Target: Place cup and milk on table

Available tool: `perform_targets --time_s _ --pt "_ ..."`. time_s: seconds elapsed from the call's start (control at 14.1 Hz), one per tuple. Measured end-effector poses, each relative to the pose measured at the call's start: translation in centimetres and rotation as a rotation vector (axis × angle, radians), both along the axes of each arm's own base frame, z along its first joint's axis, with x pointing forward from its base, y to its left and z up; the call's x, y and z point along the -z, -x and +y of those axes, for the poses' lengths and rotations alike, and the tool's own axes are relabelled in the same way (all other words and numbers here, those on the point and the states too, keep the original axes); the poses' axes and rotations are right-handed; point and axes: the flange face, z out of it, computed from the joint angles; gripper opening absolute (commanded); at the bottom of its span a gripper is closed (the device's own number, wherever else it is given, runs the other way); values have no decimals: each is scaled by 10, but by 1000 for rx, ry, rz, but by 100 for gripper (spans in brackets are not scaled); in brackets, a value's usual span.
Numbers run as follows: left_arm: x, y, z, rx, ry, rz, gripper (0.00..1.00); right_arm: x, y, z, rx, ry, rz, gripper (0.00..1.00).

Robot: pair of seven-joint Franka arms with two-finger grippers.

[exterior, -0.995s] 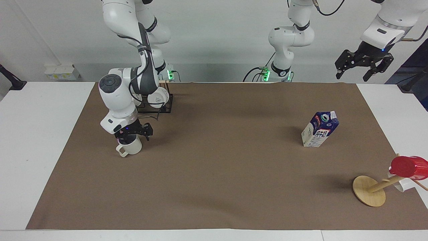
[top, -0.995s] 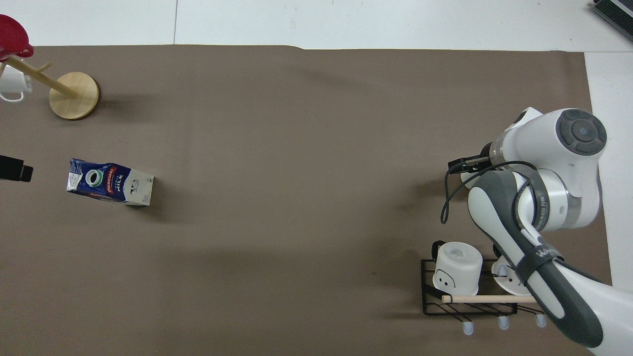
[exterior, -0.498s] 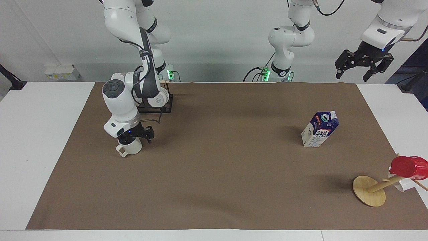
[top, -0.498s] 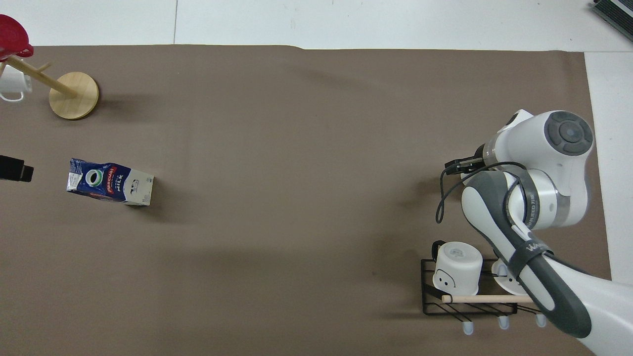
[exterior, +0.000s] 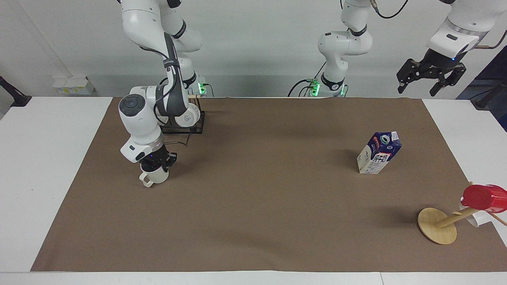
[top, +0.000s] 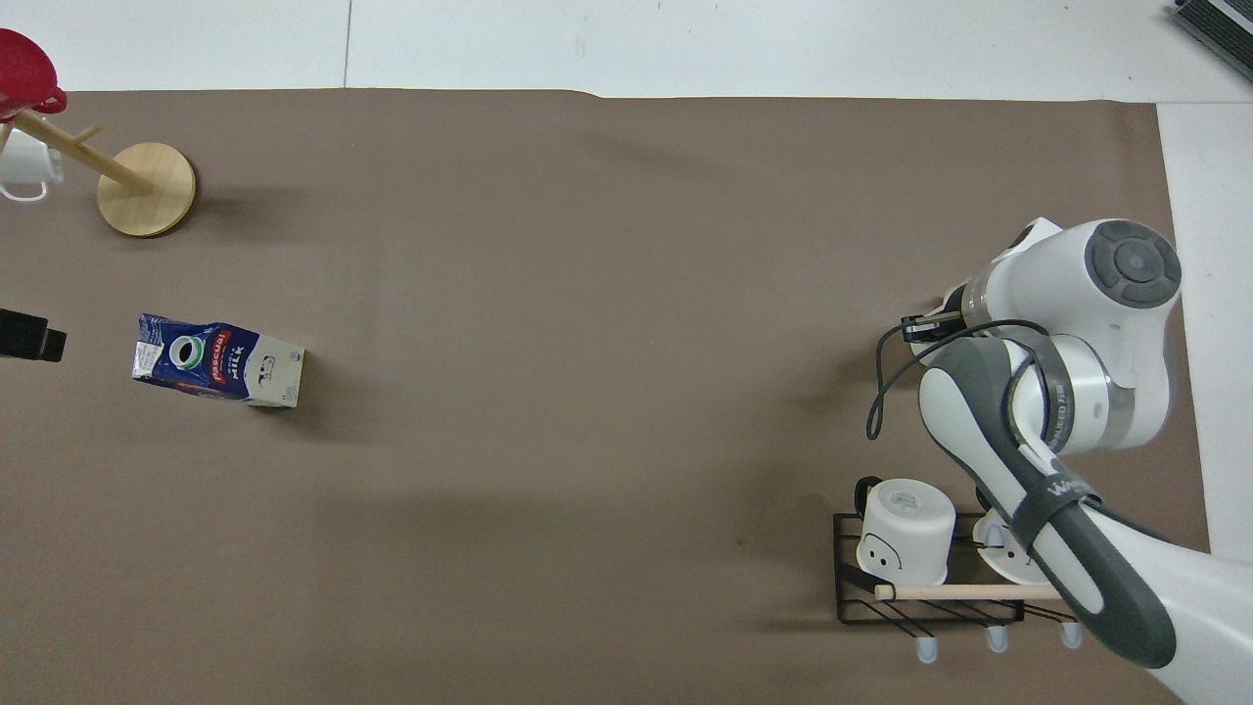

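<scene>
The cream-white cup (exterior: 155, 177) stands on the brown sheet of the table (exterior: 261, 198), toward the right arm's end, handle pointing mostly out toward that end. My right gripper (exterior: 157, 163) reaches straight down onto the cup's top and is shut on its rim. In the overhead view the right arm hides the cup, and only a black edge of the gripper (top: 920, 323) shows. The blue and white milk (exterior: 379, 153) stands free on the sheet toward the left arm's end and also shows from overhead (top: 217, 360). My left gripper (exterior: 431, 75) waits open and empty, raised high.
A black wire rack (top: 930, 587) with two glossy white mugs (top: 905, 529) stands close to the right arm's base. A round wooden disc with a peg (exterior: 437, 225) carries a red cup (exterior: 484, 196) at the left arm's end, farther from the robots than the milk.
My right gripper has come down a little onto the cup and its jaws have narrowed from wide apart. The cup shifted only slightly. The left arm and milk have not moved.
</scene>
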Motion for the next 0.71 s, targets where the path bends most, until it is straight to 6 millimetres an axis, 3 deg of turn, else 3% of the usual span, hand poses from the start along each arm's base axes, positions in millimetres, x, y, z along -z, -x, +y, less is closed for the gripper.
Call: perform_targets --time_s 0.21,0.71 --pt "0 0 -1 3 0 0 100 -3 -2 9 63 -4 -11 0" --pt "0 0 -2 4 0 -2 100 -41 -22 21 428 -45 -101 0"
